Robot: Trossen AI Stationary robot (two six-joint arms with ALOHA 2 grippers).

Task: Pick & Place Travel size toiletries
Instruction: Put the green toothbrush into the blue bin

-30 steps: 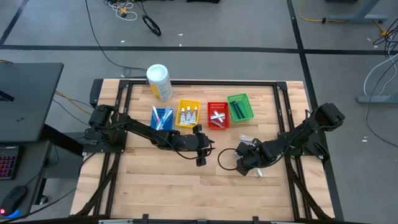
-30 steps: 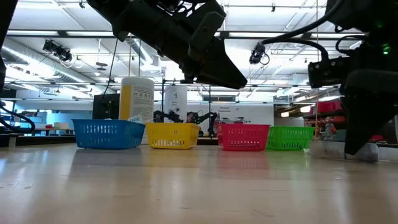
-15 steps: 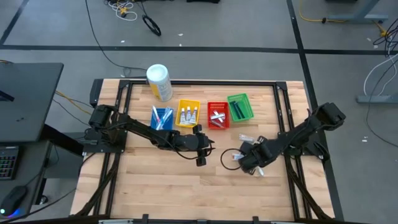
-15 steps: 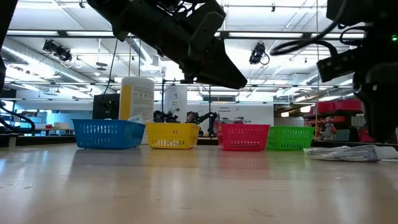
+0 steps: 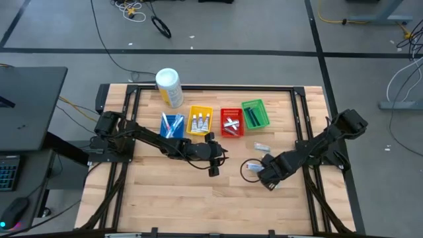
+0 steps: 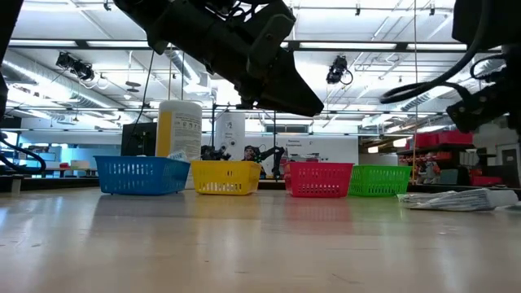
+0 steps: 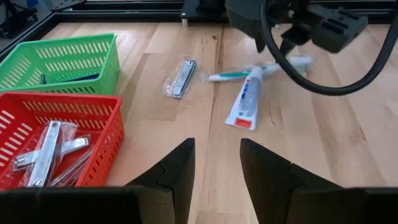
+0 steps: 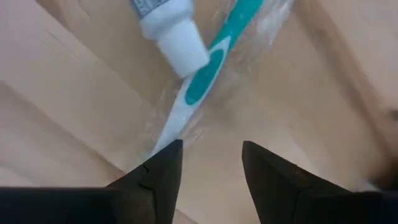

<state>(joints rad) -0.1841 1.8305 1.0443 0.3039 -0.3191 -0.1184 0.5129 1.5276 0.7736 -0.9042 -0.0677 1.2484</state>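
A white-and-blue toothpaste tube (image 7: 245, 99) (image 5: 253, 167) lies flat on the table. A teal-and-white toothbrush (image 8: 199, 87) (image 7: 261, 71) in clear wrap lies beside the tube's cap (image 8: 180, 46). A wrapped metal nail clipper (image 7: 180, 78) (image 5: 262, 147) lies nearer the baskets. My right gripper (image 8: 208, 180) (image 5: 268, 176) hovers open above the toothbrush and the cap and touches nothing. My left gripper (image 7: 217, 174) (image 5: 213, 162) hangs open over the table's middle, facing these items from their left.
Four small baskets stand in a row toward the far edge: blue (image 5: 172, 125), yellow (image 5: 200, 120), red (image 5: 231, 123) with metal clippers, green (image 5: 255, 114). A white-and-yellow canister (image 5: 169, 87) stands behind the blue one. Bare wood lies along the near side.
My right gripper has drifted a little toward the right, near corner. The wrapped items have stayed lying on the table.
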